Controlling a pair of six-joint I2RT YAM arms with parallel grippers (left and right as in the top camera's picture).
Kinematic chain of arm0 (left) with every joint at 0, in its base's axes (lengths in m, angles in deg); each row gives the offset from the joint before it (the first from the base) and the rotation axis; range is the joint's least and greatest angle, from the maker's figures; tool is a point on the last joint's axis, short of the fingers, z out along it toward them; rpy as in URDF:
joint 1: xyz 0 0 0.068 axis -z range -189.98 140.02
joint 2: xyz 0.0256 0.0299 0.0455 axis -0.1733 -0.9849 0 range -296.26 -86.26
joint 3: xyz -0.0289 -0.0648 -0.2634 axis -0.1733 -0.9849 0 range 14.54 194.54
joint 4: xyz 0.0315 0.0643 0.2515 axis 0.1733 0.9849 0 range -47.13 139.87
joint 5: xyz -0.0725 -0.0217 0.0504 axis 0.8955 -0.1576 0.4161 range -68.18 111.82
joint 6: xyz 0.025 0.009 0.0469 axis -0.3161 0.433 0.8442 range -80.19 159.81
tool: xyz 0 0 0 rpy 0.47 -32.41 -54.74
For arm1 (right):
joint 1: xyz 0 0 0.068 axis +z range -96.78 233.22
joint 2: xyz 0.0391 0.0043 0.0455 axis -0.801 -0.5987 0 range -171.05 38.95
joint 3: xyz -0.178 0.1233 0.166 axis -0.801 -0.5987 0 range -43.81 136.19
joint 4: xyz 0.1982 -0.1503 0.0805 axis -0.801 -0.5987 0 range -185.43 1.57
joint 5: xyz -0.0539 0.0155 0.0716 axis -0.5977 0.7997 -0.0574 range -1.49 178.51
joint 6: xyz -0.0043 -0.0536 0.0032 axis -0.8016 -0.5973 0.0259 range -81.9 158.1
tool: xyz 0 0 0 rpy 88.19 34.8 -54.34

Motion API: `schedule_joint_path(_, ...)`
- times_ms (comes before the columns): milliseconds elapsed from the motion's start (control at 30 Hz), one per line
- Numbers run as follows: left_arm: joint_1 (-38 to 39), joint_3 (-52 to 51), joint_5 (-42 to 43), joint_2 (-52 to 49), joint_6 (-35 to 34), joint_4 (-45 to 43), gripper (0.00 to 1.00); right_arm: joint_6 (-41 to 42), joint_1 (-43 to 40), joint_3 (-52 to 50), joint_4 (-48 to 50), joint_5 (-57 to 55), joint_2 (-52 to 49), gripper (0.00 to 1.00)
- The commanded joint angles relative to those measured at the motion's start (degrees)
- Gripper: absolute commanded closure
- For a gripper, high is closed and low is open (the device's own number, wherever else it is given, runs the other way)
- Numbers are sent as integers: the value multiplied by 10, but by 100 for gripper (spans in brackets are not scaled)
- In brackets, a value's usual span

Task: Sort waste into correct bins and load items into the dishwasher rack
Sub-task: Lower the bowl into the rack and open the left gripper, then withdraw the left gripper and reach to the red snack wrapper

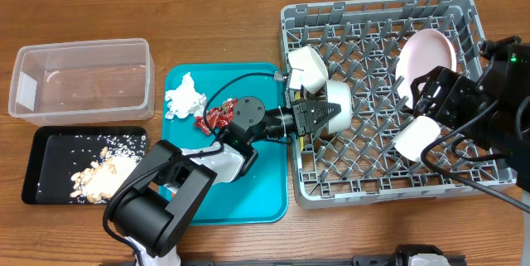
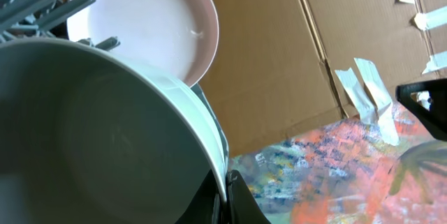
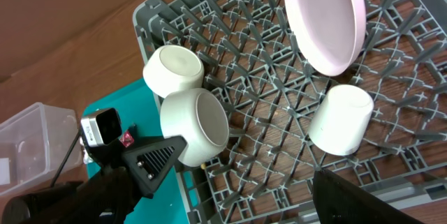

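Bowl is held tilted, left fingers clamped on its rim, to seat between rack pegs; right fingers: open

The left arm stood at the lower left of the overhead frame, folded at the elbow and stretched right toward the centre, forearm near level. The left gripper was clamped on the wall of a bowl, a dark finger on either side of the rim in the left wrist view. The right arm entered from the right edge, bent back on itself, cables looping below it. The right gripper pointed left and down; only one dark finger showed in its own camera, but the gripper was open.
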Motion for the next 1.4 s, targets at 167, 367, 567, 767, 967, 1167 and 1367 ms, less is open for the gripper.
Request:
schedule_joint_path(167, -4, -20, 2, -4, -17, 5, 96, -1, -2, 1, 0, -6, 2, 13)
schedule_joint_path(367, -4, -53, -24, -4, -19, 3, 96, -1, -2, 1, 3, -6, 2, 13)
schedule_joint_path(567, -5, -54, -12, -4, -28, -30, 76, -1, -2, 1, 4, -6, 2, 13)
schedule_joint_path(767, -5, -57, 19, -4, -67, -33, 0, -1, -2, 1, 4, -14, 2, 11)
schedule_joint_path(967, -15, -59, 43, 0, -86, -29, 0, -1, -2, 1, 2, -14, 2, 10)
schedule_joint_path(1167, -32, -75, 43, 41, -72, 28, 0, -1, -2, 1, 3, -14, 2, 10)
schedule_joint_path(1367, -67, -76, 18, 146, 57, 285, 0, -1, -2, 1, 5, -14, 2, 10)
